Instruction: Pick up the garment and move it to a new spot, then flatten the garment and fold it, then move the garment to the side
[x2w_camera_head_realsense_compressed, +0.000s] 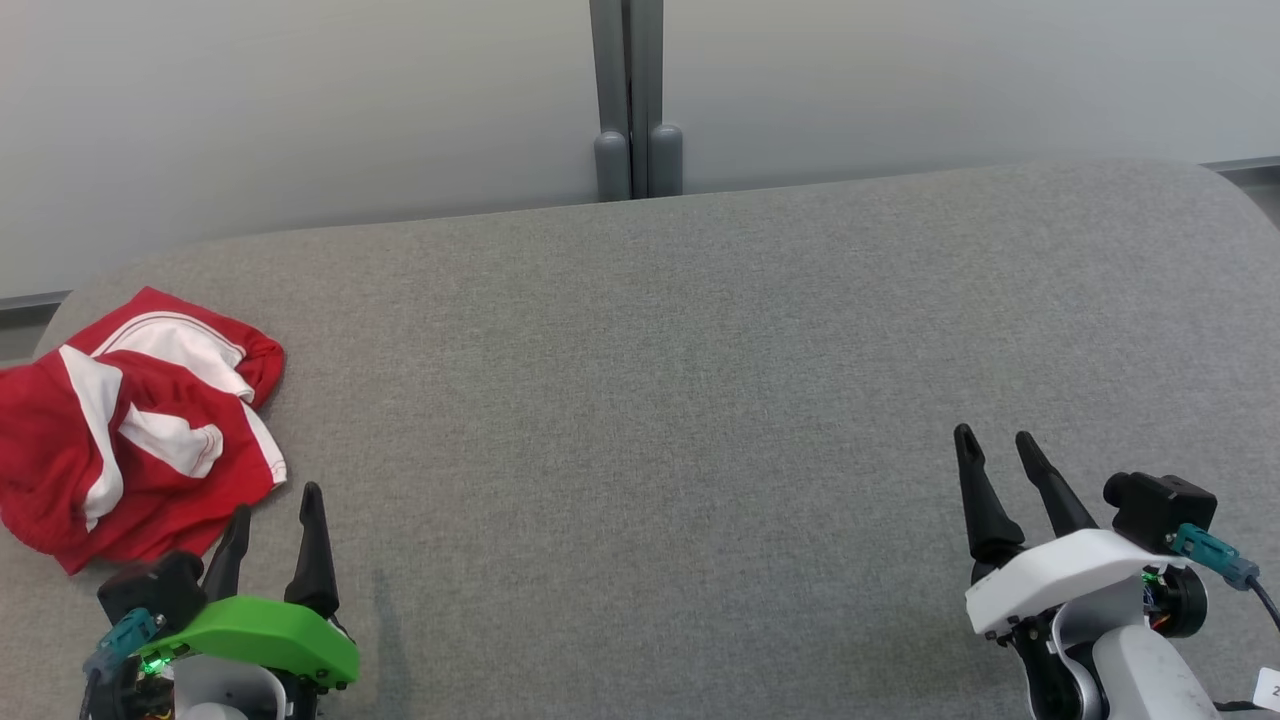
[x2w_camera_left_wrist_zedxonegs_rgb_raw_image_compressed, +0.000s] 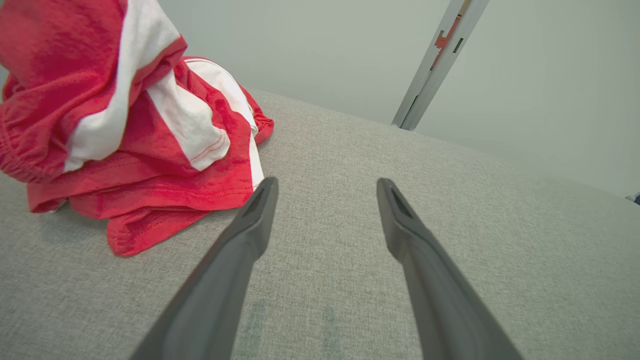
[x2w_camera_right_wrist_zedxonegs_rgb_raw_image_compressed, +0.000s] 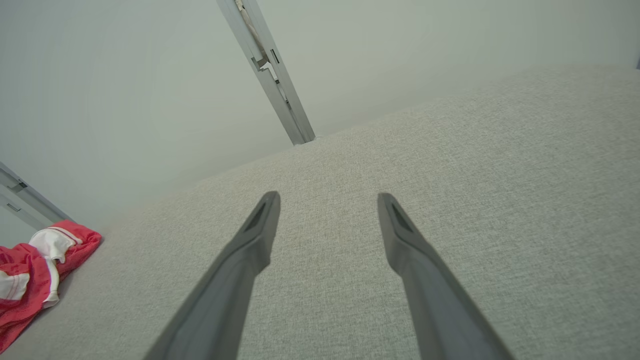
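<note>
A grey fabric worktop (x2w_camera_head_realsense_compressed: 650, 400) spans the frame below a grey post (x2w_camera_head_realsense_compressed: 632, 100) at upper centre, a crumpled red-and-white garment (x2w_camera_head_realsense_compressed: 140, 420) lies at middle left, and the left gripper (x2w_camera_head_realsense_compressed: 277, 500), just beside it at lower left, and the right gripper (x2w_camera_head_realsense_compressed: 995, 434), at lower right, both have jaws wide open and empty.

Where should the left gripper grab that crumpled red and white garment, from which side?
Probably the bunched hem at the near right corner of the crumpled red-and-white garment, approached from its right by the open left gripper; that edge lies nearest it.
</note>
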